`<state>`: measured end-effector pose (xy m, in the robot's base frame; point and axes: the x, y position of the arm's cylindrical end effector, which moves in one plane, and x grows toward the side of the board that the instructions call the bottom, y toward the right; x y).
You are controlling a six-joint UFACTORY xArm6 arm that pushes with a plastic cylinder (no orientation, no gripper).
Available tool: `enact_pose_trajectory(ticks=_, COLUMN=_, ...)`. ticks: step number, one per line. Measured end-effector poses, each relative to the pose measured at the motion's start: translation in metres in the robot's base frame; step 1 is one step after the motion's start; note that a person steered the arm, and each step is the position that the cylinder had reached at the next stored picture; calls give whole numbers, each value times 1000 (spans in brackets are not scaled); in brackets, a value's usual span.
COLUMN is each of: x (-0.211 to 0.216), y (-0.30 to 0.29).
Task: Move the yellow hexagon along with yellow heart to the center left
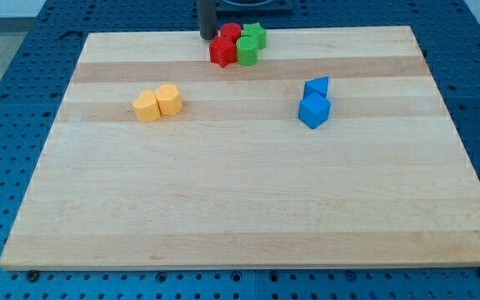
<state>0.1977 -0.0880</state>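
Two yellow blocks touch each other at the board's left, a little above the middle: the yellow heart (147,107) on the left and the yellow hexagon (169,99) on the right, as far as shapes can be made out. My tip (207,36) is at the view's top edge of the board, just left of the red and green cluster. It is well above and to the right of the yellow blocks and touches neither.
A tight cluster sits at the top centre: a red star (222,52), a red block (230,33), a green block (247,50) and a green star (255,34). Two blue blocks (314,110) (317,87) touch at centre right. The wooden board (240,208) lies on a blue perforated table.
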Motion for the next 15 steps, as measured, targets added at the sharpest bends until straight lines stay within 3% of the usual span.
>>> enact_pose_trajectory(ticks=1, x=3, y=-75)
enact_pose_trajectory(ticks=2, x=28, y=-113)
enact_pose_trajectory(ticks=7, x=117, y=0)
enact_pose_trajectory(ticks=10, x=170, y=-62)
enact_pose_trajectory(ticks=15, x=190, y=-48)
